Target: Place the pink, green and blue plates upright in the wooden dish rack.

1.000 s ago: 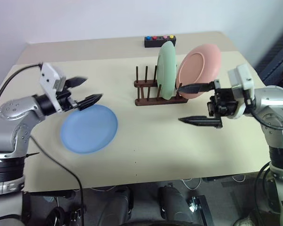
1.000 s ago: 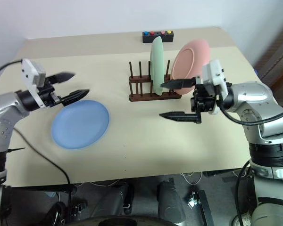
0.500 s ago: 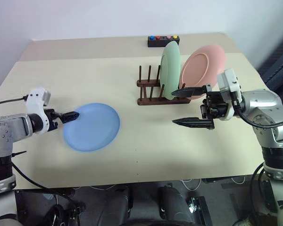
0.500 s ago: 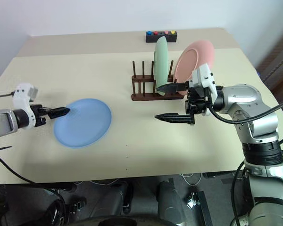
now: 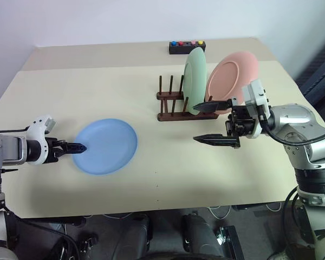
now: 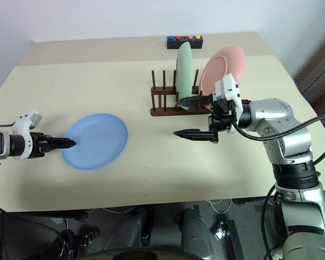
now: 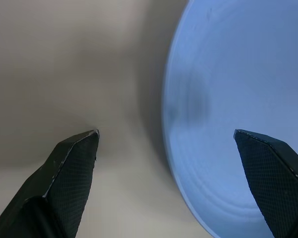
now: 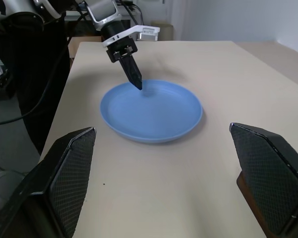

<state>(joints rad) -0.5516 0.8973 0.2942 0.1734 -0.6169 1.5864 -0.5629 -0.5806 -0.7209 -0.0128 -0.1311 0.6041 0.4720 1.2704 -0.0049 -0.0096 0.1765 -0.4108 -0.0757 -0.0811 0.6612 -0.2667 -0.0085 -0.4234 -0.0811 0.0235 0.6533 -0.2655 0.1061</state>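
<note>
Blue plate (image 5: 105, 146) lies flat on the table (image 5: 97, 92), left of the wooden dish rack (image 5: 176, 105). Green plate (image 5: 195, 73) and pink plate (image 5: 233, 73) stand upright in the rack. Left gripper (image 7: 166, 144) spread wide, straddling the blue plate's rim, nothing held. Right gripper (image 5: 208, 122) wide open, empty, in front of the rack.

The rack (image 5: 176, 103) stands on the worktop (image 5: 151, 168), two plates (image 5: 195, 81) upright in it. A third plate (image 5: 105, 146) lies flat to its left, the button box (image 5: 187, 47) behind.
</note>
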